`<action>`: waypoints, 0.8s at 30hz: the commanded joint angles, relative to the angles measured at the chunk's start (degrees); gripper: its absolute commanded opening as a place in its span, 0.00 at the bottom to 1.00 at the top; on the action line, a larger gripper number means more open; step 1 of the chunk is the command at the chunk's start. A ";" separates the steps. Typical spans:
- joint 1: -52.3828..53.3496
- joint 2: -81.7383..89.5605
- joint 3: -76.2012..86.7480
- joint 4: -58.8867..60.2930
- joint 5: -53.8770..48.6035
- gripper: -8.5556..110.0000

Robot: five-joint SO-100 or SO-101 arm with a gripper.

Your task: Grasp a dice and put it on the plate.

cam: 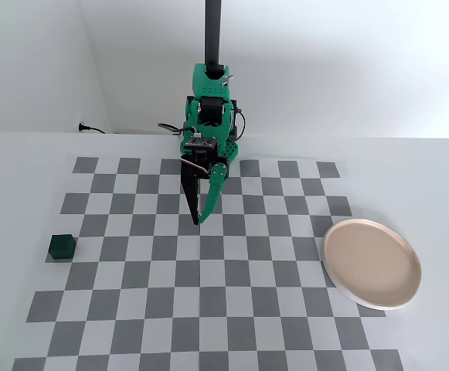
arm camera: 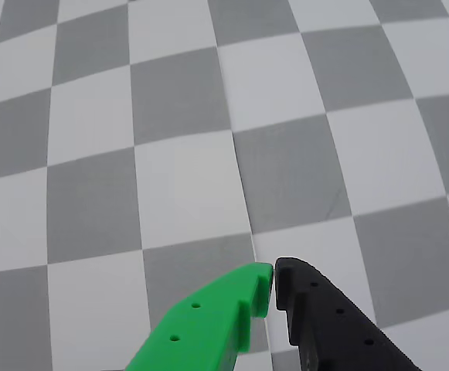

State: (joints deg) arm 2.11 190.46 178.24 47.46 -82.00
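Green-and-black two-finger gripper (cam: 198, 221) hangs w/ tips pinched together, empty, over mid checkerboard mat (cam: 209, 309), while small dark green cube dice (cam: 62, 246) sits at fixed-view left edge, well apart from pale beige round plate (cam: 372, 263) at right, so swing left, spread fingers wide before descending, straddle cube squarely.

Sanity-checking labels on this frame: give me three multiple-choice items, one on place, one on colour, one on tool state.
1. In the fixed view, where is the dice?
A. on the plate
B. at the checkerboard's left edge
C. in the tool

2. What colour is the plate's inside?
A. pale beige-pink
B. blue
C. black

3. How is the tool?
A. shut, empty
B. wide open
C. shut on the dice

Answers:
1 B: the dice sits left, far from the plate.
2 A: beige-pink inside a white rim.
3 A: the tool has its tips together with nothing between.
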 commanded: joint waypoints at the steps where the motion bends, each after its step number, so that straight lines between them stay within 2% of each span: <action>1: 0.26 0.70 -1.05 -4.92 -4.22 0.09; 4: 0.18 0.70 -1.23 -9.14 -4.39 0.14; 17: -3.87 0.44 -5.01 -13.71 -8.61 0.16; 24: -4.75 -16.17 -14.68 -18.98 -8.09 0.16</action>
State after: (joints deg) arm -2.46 182.20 172.97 32.08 -90.62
